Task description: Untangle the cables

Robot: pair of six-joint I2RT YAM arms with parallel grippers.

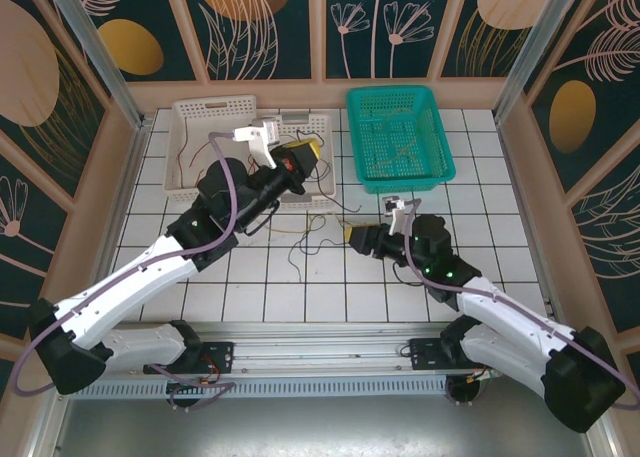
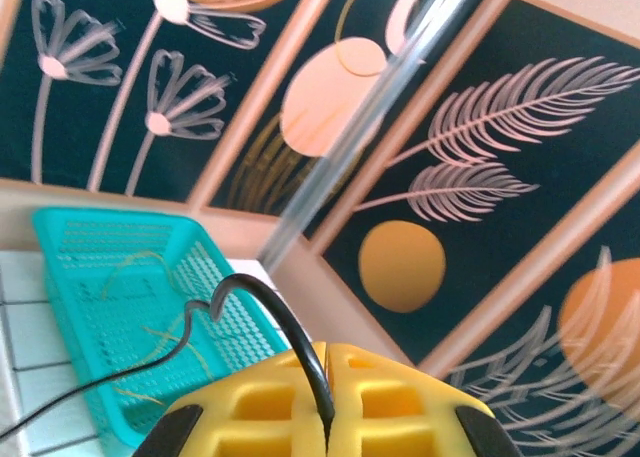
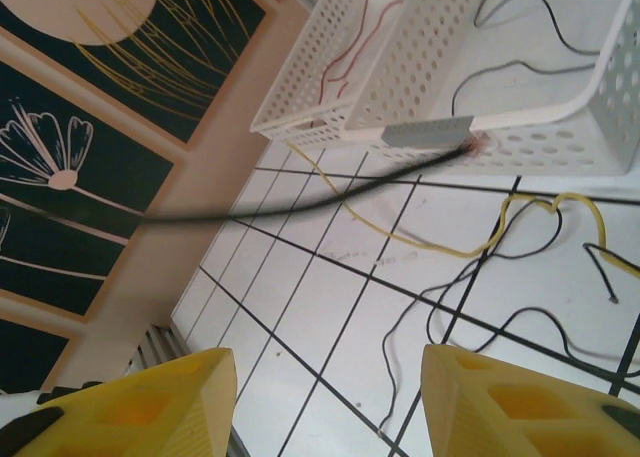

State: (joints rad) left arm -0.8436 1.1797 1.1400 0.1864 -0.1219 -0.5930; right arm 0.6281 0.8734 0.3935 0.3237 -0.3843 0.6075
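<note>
A thin black cable is pinched in the pressed-together left gripper, arching toward 10 o'clock; the right gripper is spread over limp yellow and black cables strewn at 6 o'clock of the perforated white basket

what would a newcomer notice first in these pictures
The left gripper, up by the white basket, is shut on a black cable between its yellow fingers. The right gripper hangs open above loose yellow and black cables on the white tiles, near the teal basket.
</note>
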